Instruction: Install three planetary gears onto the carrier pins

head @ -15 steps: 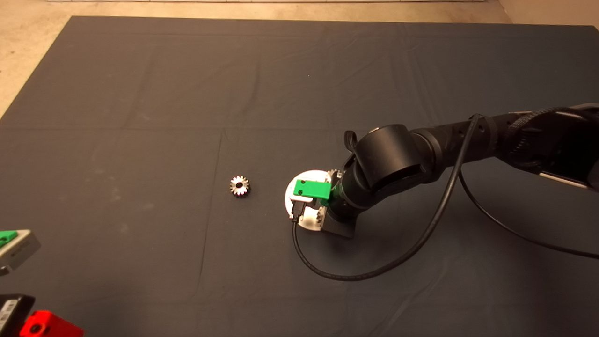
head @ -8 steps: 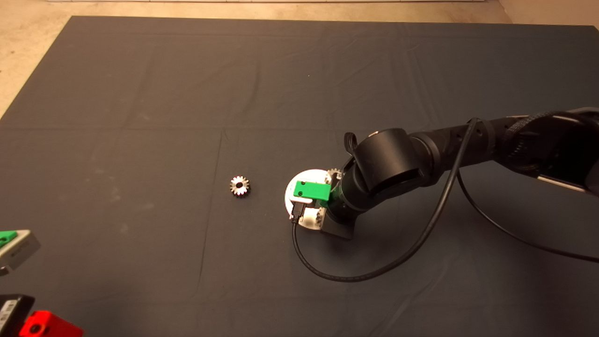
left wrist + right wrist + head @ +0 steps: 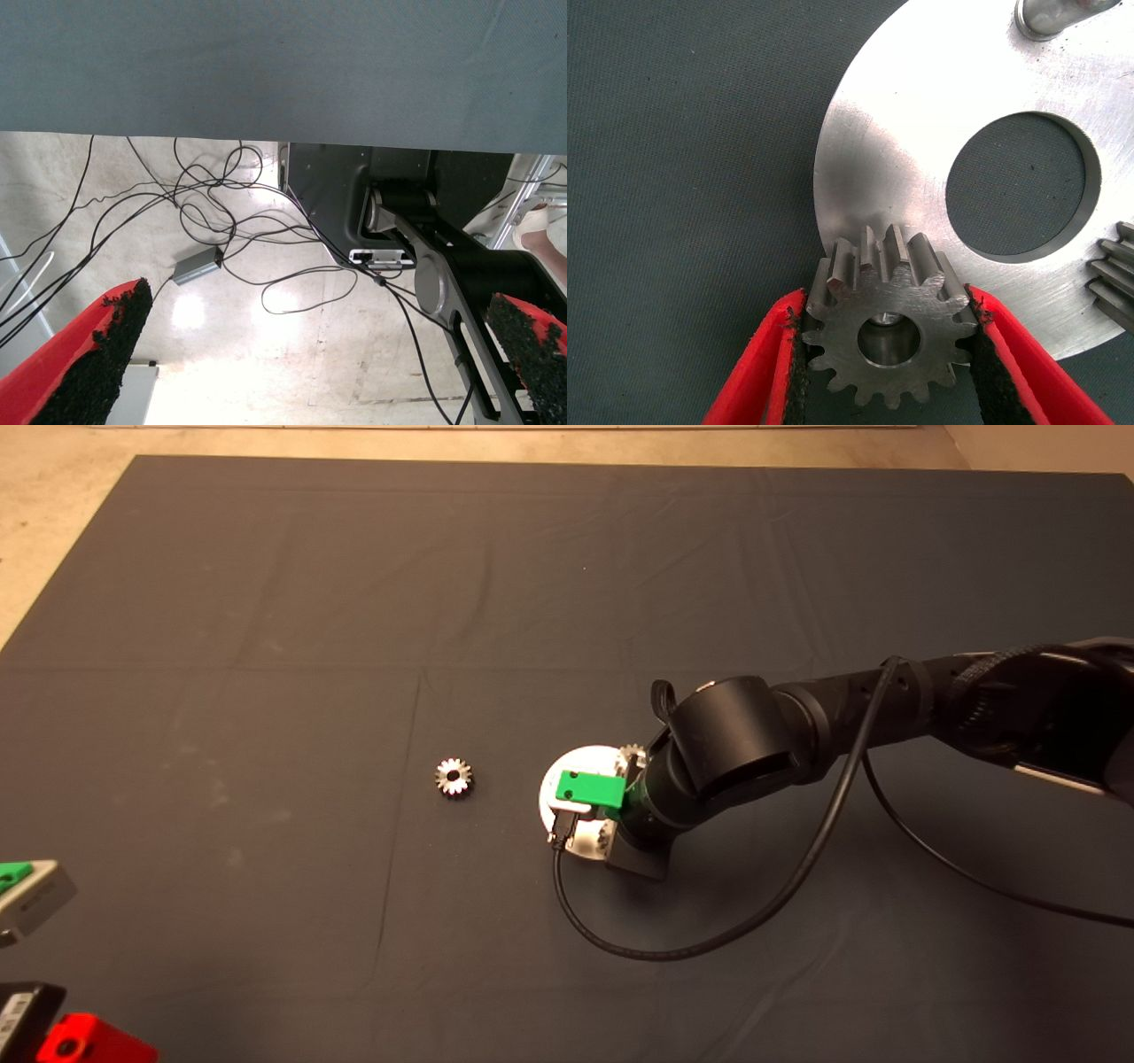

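Note:
My right gripper (image 3: 886, 312) is shut on a planetary gear (image 3: 890, 341) at the edge of the white disc (image 3: 921, 133). A carrier pin (image 3: 882, 324) shows through the gear's centre hole. A second pin (image 3: 1050, 16) stands bare across the disc. The teeth of another gear (image 3: 1118, 274) show at the disc's rim, and the head view shows this gear (image 3: 631, 755) on the disc's far side. A third gear (image 3: 454, 777) lies loose on the mat, left of the disc (image 3: 567, 766). The right gripper (image 3: 592, 825) hovers over the disc's near half. My left gripper (image 3: 332, 332) is open and parked at the lower left (image 3: 53, 1036).
A black cable (image 3: 709, 939) loops from the right wrist across the mat in front of the disc. The left wrist view looks under the table at floor cables (image 3: 221, 239) and the robot's base (image 3: 399, 212).
The right arm has shifted slightly, and the gripper stays over the disc with the gear in it. The loose gear and left arm have not moved.

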Tool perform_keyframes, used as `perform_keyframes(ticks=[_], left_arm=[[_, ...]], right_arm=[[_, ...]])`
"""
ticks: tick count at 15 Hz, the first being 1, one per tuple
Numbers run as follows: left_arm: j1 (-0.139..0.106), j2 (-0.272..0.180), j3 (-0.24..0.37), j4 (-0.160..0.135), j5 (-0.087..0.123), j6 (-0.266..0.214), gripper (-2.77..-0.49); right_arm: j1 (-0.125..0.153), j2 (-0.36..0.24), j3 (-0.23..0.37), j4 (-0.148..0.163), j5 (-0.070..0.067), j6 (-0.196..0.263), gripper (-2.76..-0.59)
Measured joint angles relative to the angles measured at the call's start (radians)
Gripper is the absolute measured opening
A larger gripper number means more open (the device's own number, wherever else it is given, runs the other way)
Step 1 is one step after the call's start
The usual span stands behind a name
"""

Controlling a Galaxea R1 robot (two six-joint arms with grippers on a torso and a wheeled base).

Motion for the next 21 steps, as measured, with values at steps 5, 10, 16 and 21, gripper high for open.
perform_keyframes(ticks=[5,10,16,21], left_arm=[[0.0,0.0,0.0,0.0,0.0,0.0,-0.51],[0.0,0.0,0.0,0.0,0.0,0.0,-0.51],[0.0,0.001,0.0,-0.004,0.0,0.009,-0.51],[0.0,0.006,0.0,-0.007,0.0,0.02,-0.51]], right_arm=[[0.0,0.0,0.0,0.0,0.0,0.0,-2.25],[0.0,-0.003,0.0,0.0,0.001,0.0,-2.2],[0.0,-0.003,0.0,0.0,0.001,0.0,-1.91],[0.059,-0.013,0.017,0.085,0.003,0.025,-1.77]])
